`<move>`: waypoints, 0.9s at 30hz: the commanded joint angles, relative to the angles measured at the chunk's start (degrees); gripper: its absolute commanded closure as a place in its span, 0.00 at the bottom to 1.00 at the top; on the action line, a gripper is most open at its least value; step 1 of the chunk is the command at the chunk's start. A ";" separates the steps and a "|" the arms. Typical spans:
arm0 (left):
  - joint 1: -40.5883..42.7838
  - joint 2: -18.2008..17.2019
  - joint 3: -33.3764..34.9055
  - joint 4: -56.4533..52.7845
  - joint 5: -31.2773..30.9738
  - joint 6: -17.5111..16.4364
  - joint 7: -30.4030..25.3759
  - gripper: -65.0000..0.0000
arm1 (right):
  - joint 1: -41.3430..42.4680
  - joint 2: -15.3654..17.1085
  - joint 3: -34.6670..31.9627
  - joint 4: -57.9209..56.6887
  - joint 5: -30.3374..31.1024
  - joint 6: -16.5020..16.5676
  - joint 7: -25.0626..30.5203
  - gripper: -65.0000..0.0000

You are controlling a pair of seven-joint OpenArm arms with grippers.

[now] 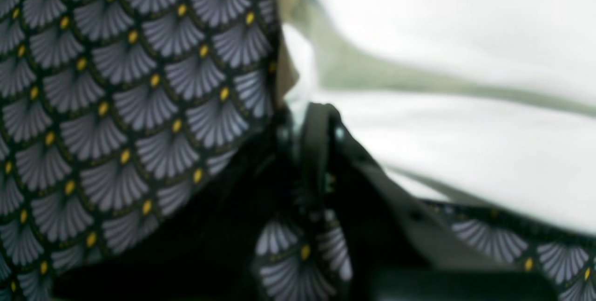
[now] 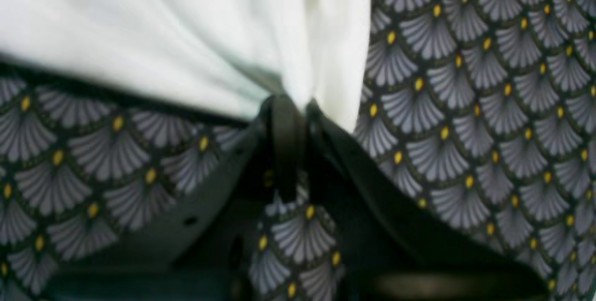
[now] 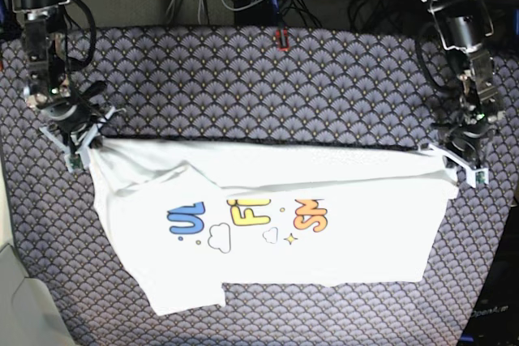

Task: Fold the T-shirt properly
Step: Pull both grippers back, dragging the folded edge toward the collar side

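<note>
The right pincer [image 2: 288, 105] is clamped on a bunched corner of the T-shirt [image 3: 276, 224], its dark fingers [image 2: 285, 142] drawn together with white cloth gathered into folds between them. The left pincer [image 1: 321, 119] is also drawn together at the cloth's edge; the blurred wrist view suggests it pinches fabric, and the base view shows it at the shirt's opposite top corner.

The shirt lies spread across the table [image 3: 268, 79], print side up, its top edge stretched in a straight line between the two pincers, with one sleeve [image 3: 190, 289] hanging out at the lower edge.

It looks light, soft and limp: thin cotton that drapes, creases and sags wherever it is unsupported, so it likely needs holding at two corners to keep an edge straight. Hems and corners seem the best places to grip, since doubled cloth there slips less.

The table cover is a dark woven cloth with a grey fan-scale pattern and yellow dots, probably giving mild friction.
</note>
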 commanded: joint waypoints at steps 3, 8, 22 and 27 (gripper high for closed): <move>0.84 -1.62 -0.45 1.40 0.36 0.56 1.31 0.96 | -2.36 1.27 0.60 4.80 -0.10 -0.19 0.91 1.00; 6.99 -1.27 -0.36 9.23 0.36 0.56 1.40 0.96 | -6.93 1.71 3.33 9.55 -0.10 -0.19 1.00 1.00; 23.52 1.54 -0.53 30.85 0.44 0.56 6.05 0.96 | -23.72 2.24 6.32 18.78 -0.10 -0.10 7.68 1.00; 28.53 1.72 -0.62 35.07 0.44 0.56 5.97 0.96 | -29.96 2.15 10.01 18.34 -0.10 -0.10 12.86 1.00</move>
